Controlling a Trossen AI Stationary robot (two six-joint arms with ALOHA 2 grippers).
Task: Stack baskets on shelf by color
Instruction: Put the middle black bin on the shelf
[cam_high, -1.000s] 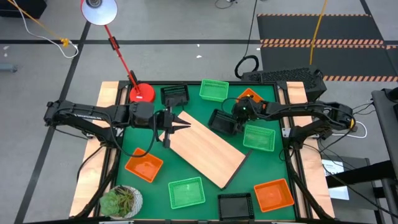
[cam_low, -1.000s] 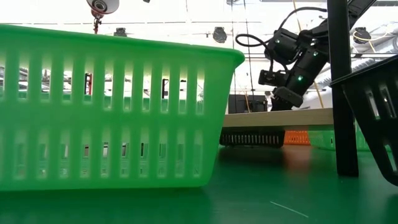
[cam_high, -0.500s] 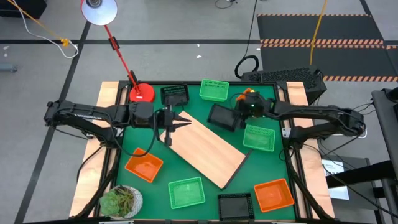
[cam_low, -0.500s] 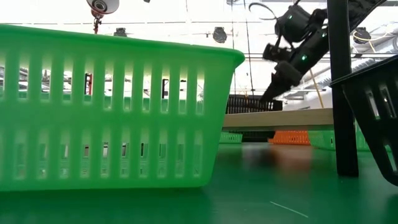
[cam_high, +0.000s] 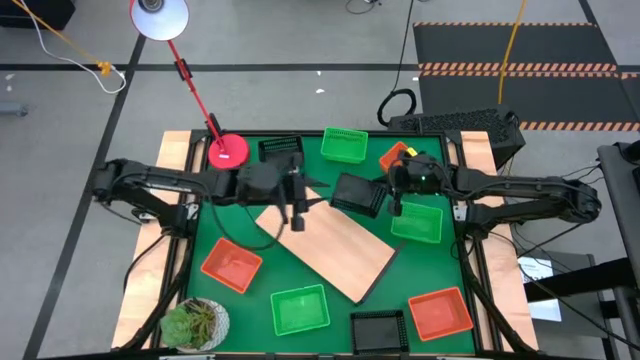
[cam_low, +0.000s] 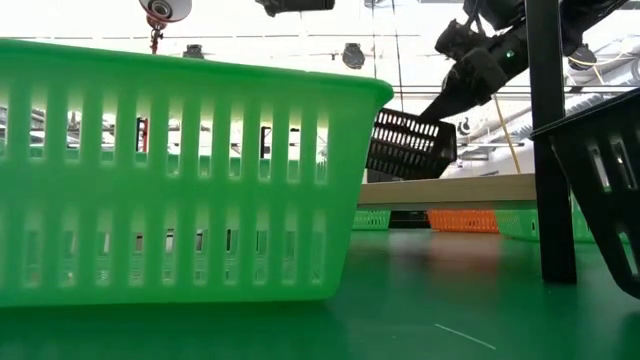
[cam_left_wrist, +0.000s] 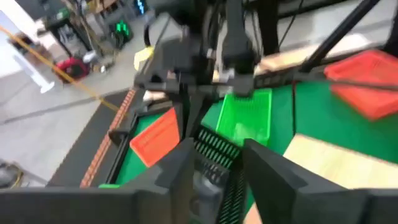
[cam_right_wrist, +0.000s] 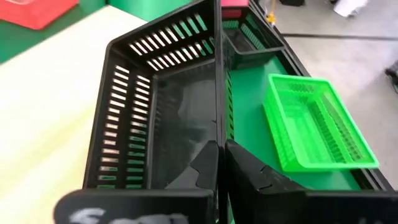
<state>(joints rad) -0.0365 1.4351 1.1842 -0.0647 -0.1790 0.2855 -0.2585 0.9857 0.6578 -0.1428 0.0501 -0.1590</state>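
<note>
Baskets are scattered round the shelf (cam_high: 330, 240), and one black basket (cam_high: 357, 193) is carried clear of the table by the right gripper (cam_high: 393, 190), whose fingers are pinched together on its rim at the 3 o'clock side. In the low view this basket (cam_low: 410, 145) is seen tilted, hanging above the board's far edge and not touching it. The board's long axis runs from about 10 o'clock to 4 o'clock in the high view, and the held basket lies just off its upper end, toward 1 o'clock from the board's middle; the placing move is judged to turn on lowering the basket toward 7 o'clock onto the wood and squaring it with that axis.

The left gripper (cam_high: 297, 205) hovers over the board's 10 o'clock end with its fingers apart and nothing seen between them. It is the nearer arm to the second black basket (cam_high: 281, 151) at 12 o'clock from it (beside the red lamp base (cam_high: 229, 150)).

The left wrist view is smeared, so the clearance between the two grippers is hard to make out there. In the low view a green basket (cam_low: 180, 170) fills the foreground and hides most of the table.
</note>
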